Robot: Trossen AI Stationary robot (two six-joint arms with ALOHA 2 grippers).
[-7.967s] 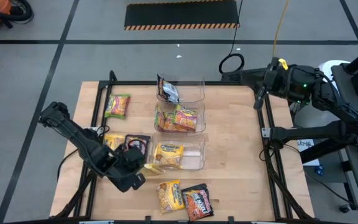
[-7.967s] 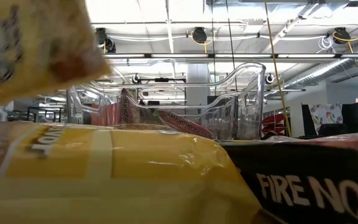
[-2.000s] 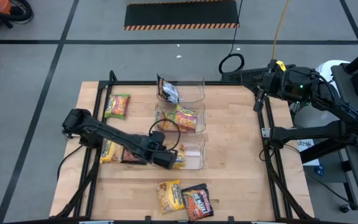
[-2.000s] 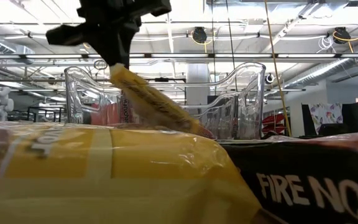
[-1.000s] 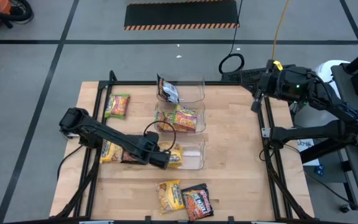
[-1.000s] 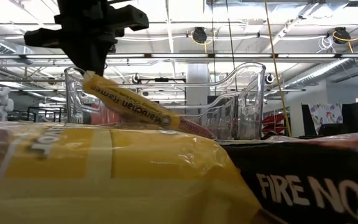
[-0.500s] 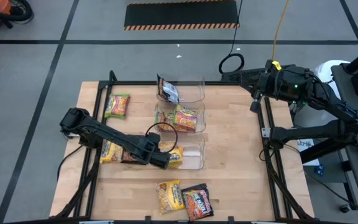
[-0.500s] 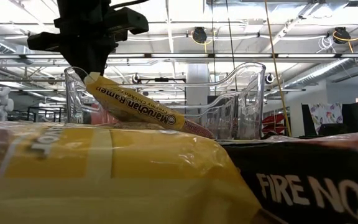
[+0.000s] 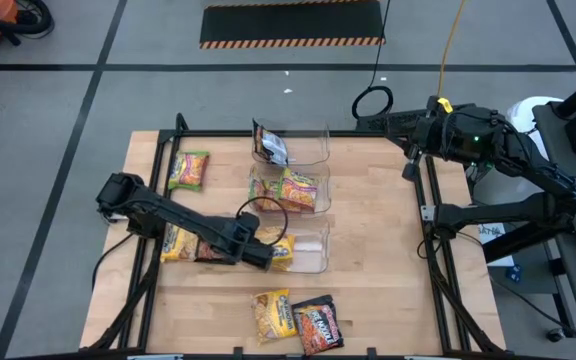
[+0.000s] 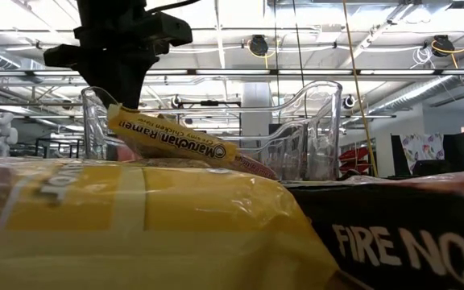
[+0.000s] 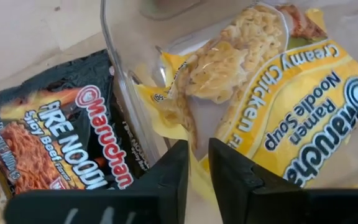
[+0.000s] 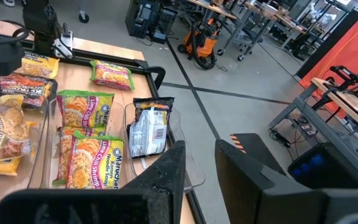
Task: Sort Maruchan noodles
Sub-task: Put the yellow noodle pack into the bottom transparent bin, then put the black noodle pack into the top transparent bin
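A yellow Creamy Chicken Maruchan packet (image 11: 291, 106) lies in the near clear bin (image 9: 313, 262). In the low view this packet (image 10: 171, 141) slants, with its left end higher, by the bin's wall. My left gripper (image 11: 199, 149) points down over that end at the bin's left wall (image 9: 266, 257), its fingers open with a narrow gap. Whether they touch the packet does not show. My right gripper (image 12: 199, 149) waits open, raised off the table's far right corner (image 9: 410, 165).
The middle bin (image 9: 288, 172) holds green-yellow packets and the far bin (image 9: 308, 150) a dark one. Loose packets lie on the table. One is green-yellow (image 9: 189, 170). A yellow one (image 9: 178, 240) and a black Fire Noodle one (image 11: 55, 137) lie under my left arm. Two more (image 9: 296, 320) lie at the near edge.
The yellow packet's raised left end has sunk below my left gripper. The packet now lies flatter in the near bin, and its right end has stayed where it was. My left gripper has moved down and sideways to the bin's left wall.
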